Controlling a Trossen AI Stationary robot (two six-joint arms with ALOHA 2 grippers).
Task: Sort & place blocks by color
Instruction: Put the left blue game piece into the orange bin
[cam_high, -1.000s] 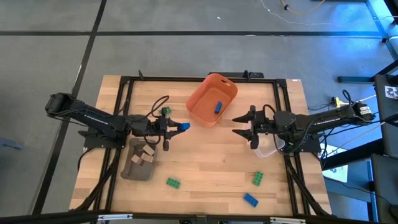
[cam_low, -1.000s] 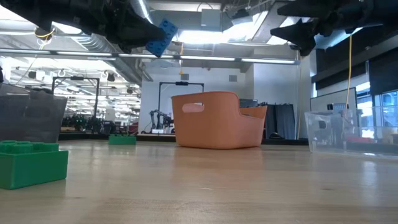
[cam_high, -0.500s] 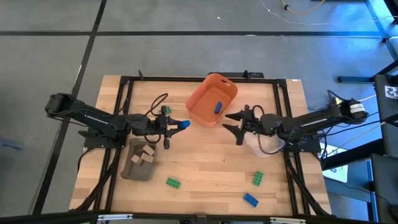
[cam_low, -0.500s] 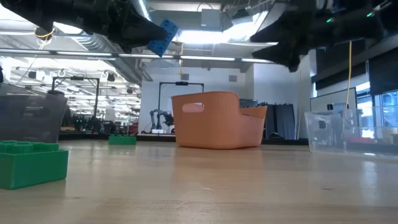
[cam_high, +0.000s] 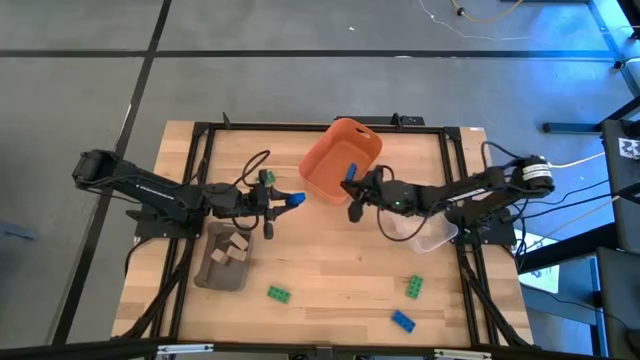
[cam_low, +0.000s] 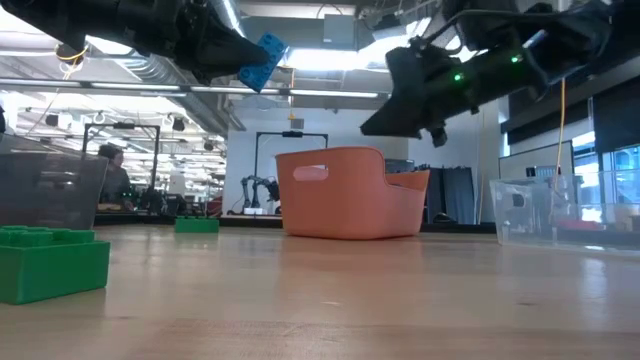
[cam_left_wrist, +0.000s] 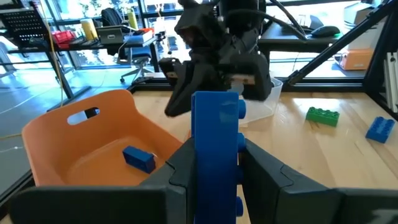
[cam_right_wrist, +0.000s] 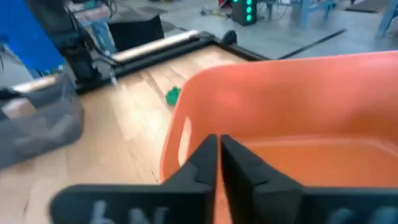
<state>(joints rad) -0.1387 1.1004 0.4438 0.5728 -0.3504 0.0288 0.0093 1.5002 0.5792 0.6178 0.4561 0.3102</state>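
Note:
My left gripper (cam_high: 283, 203) hangs left of the orange bin (cam_high: 328, 150), shut on a blue block (cam_high: 296, 201) held above the table. My right gripper (cam_high: 352, 192) hovers shut above the bin's near rim (cam_right_wrist: 249, 87), touching nothing. Inside the bin lies another blue block (cam_left_wrist: 139, 158). The grey-brown tray (cam_high: 212, 268) at the near left holds tan blocks (cam_high: 236, 246). Loose on the wood lie green blocks (cam_high: 278, 294) (cam_high: 413, 287) (cam_high: 266, 178) and a blue block (cam_high: 402, 320). My left gripper pinches the blue block by its two broad sides (cam_left_wrist: 202, 149) between the two fingers (cam_left_wrist: 183, 163). The fingers lie about level and point toward the table's right. The block juts past the fingertips, tilted (cam_low: 262, 58), lifted clear of the table.
A clear plastic bin (cam_high: 432, 236) stands under the right arm at the table's right. A black frame (cam_high: 300, 127) runs around the table. Bare wood lies between the tray and the near-right blocks. A person (cam_low: 112, 170) shows far off in the room.
My right gripper has travelled toward the table's left, from beside the clear bin to the orange bin's near rim, dipping lower, and its fingers have shut. My left gripper and its blue block have kept still.

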